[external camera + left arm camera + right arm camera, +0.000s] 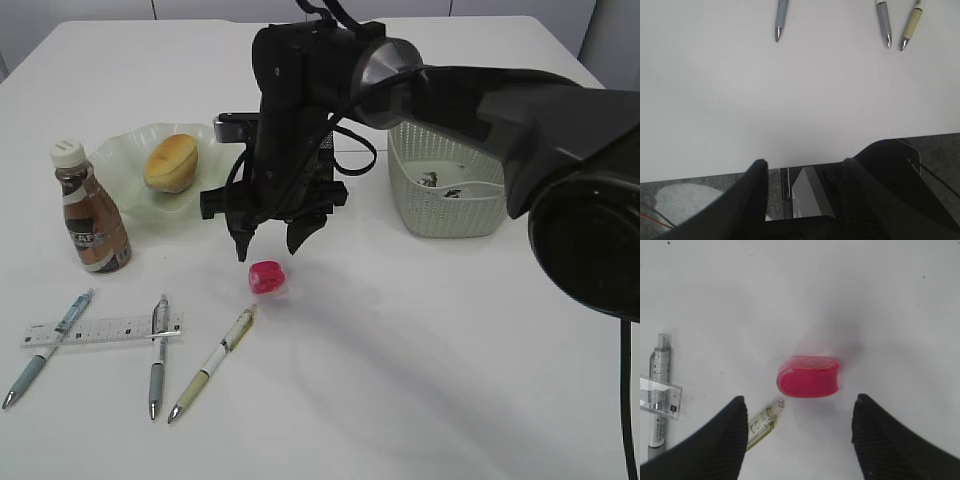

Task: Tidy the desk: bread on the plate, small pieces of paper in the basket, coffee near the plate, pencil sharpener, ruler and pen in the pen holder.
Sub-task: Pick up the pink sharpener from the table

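Note:
A pink pencil sharpener [267,277] [808,376] lies on the white desk [400,350]. My right gripper [268,240] [800,407] hangs open just above it, empty, its fingers wider apart than the sharpener. The bread [171,162] sits on the green plate [115,160], and the coffee [88,210] stands beside the plate. Three pens [158,355] and the ruler [100,330] lie at the front left. Paper wads [440,182] are in the basket [440,215]. The arm hides most of the pen holder. My left gripper [802,167] is open and empty over the desk's front edge.
One yellowish pen [213,362] [765,420] ends close to the sharpener's left side. The ruler [660,395] lies across two of the pens. My right arm [480,110] stretches across the desk in front of the basket. The floor [685,200] shows past the front edge.

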Controlling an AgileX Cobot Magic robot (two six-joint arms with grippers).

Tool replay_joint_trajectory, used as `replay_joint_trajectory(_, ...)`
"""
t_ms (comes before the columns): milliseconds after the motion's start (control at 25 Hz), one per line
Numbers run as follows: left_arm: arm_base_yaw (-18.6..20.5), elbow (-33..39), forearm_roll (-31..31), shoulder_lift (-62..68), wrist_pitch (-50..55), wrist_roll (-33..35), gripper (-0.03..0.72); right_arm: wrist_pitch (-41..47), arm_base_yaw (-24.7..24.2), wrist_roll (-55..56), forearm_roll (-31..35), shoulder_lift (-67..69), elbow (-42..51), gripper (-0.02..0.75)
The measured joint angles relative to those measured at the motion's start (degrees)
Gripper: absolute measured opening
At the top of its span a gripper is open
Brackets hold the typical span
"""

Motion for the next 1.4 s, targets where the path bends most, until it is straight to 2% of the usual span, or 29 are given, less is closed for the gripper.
replay_joint_trajectory(520, 0.0, 0.0, 0.0, 0.0, 0.0, 0.0, 0.343, -0.1, 0.0, 0.0, -2.6, 0.4, 0.0, 0.508)
replay_joint_trajectory(1400, 0.0, 0.0, 0.0, 0.0, 0.0, 0.0, 0.343, -0.1, 0.5, 0.0, -2.1, 2.8, -3.5, 0.508)
